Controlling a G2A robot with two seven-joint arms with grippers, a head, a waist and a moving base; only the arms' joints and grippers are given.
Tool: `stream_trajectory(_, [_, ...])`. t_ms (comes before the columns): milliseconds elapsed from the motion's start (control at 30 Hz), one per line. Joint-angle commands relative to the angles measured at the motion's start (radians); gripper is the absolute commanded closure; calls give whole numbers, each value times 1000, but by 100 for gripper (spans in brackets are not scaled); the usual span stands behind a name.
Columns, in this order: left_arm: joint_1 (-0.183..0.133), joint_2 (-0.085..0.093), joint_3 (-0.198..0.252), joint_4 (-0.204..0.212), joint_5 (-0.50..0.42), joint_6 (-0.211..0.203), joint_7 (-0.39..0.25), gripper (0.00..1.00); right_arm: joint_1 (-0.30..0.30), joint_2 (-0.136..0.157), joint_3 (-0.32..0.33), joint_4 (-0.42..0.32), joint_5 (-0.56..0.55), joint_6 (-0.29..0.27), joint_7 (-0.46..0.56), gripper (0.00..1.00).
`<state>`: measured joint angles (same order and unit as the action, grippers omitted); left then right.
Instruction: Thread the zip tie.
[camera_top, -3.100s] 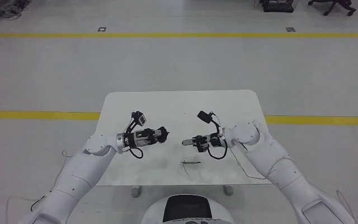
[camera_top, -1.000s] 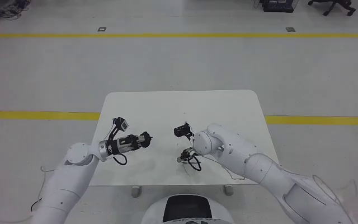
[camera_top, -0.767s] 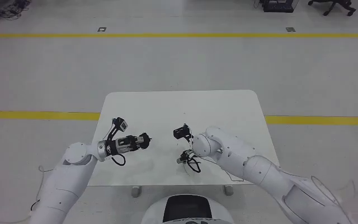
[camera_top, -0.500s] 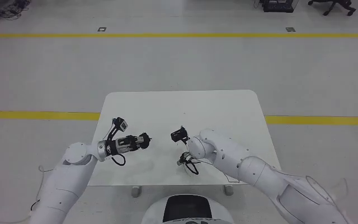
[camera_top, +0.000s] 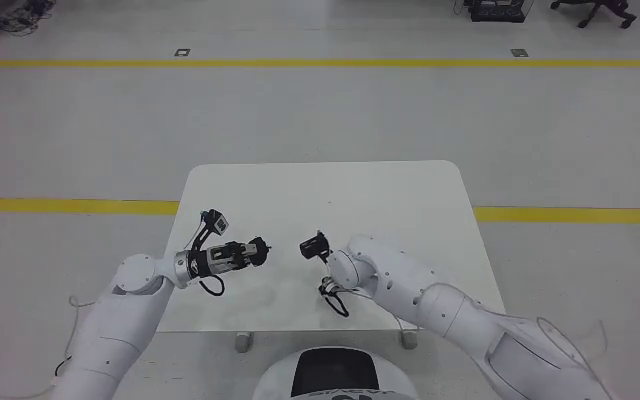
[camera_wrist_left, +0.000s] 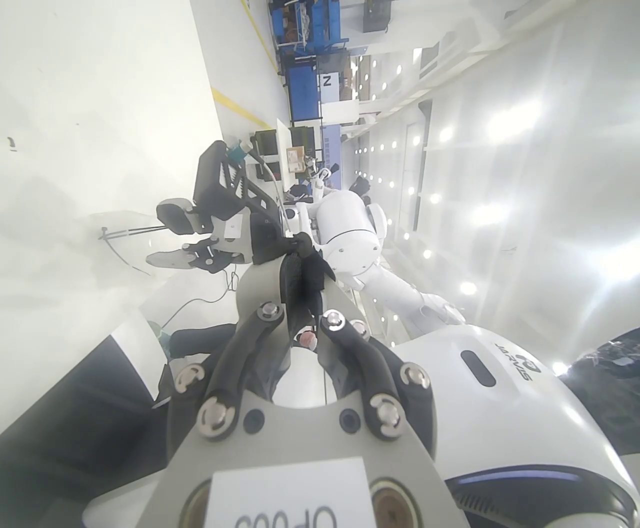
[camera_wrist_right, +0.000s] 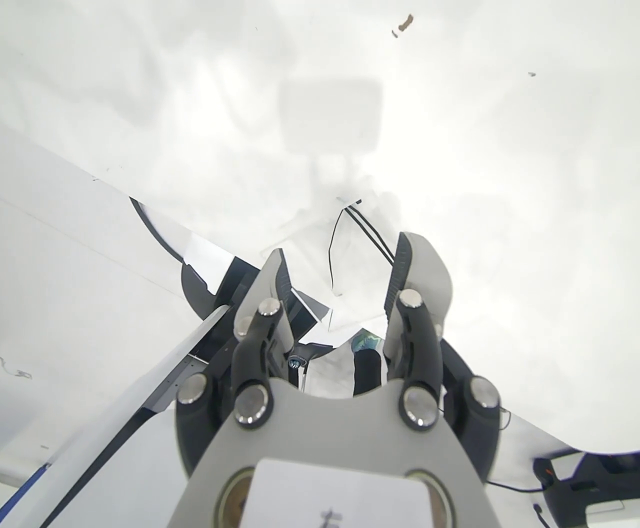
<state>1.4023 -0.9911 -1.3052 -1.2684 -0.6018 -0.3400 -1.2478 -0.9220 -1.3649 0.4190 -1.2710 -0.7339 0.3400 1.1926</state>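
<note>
- Zip tie (camera_wrist_right: 365, 231) lies flat on the desk (camera_top: 400, 200) near the front edge, as a thin dark strap bent back on itself, with what looks like its head at the end away from me
- My right pincer (camera_wrist_right: 345, 260) is spread wide and low over the desk; one bend of the strap lies between the fingers, while the doubled strands run up against one finger; whether the fingertips touch the surface I cannot tell
- My left pincer (camera_wrist_left: 300, 272) hangs above the desk well off to the side, its pads pressed together, with a black object held at the tips
- I judge the step in hand to be the pickup, with no threading done yet
- To do it well, I first want the strap centred between the fingers, not crowded against one of them
- The strap is thin and lies flat, so the pads must get right down to the surface or they will close over it
- A grip on the strap near the tail, not on the head, should leave a free end to feed through
- A slow close seems wise: the bent strap is springy, may flick aside, and the desk edge is near
- My left pincer must open before it can take the head
</note>
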Motion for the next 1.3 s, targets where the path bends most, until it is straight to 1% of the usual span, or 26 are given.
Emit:
stream_trajectory(0, [0, 0, 0, 0, 0, 0, 0, 100, -4, -3, 1, 4, -6, 0, 5, 57])
stream_trajectory(133, [0, 0, 0, 0, 0, 0, 0, 100, -11, -10, 1, 11, -13, 0, 10, 59])
stream_trajectory(400, [0, 0, 0, 0, 0, 0, 0, 100, -14, -29, -6, 50, -19, -10, 10, 68])
stream_trajectory(600, [0, 0, 0, 0, 0, 0, 0, 100, -6, -49, -14, 90, -18, -26, 11, 69])
stream_trajectory(700, [0, 0, 0, 0, 0, 0, 0, 100, -3, -59, -18, 106, -19, -29, 10, 72])
stream_trajectory(867, [0, 0, 0, 0, 0, 0, 0, 100, -2, -75, -25, 143, -15, -41, 4, 73])
stream_trajectory(933, [0, 0, 0, 0, 0, 0, 0, 100, -2, -83, -27, 161, -10, -48, -1, 75])
stream_trajectory(1267, [0, 0, 0, 0, 0, 0, 0, 100, 5, -121, -42, 239, -7, -58, -21, 76])
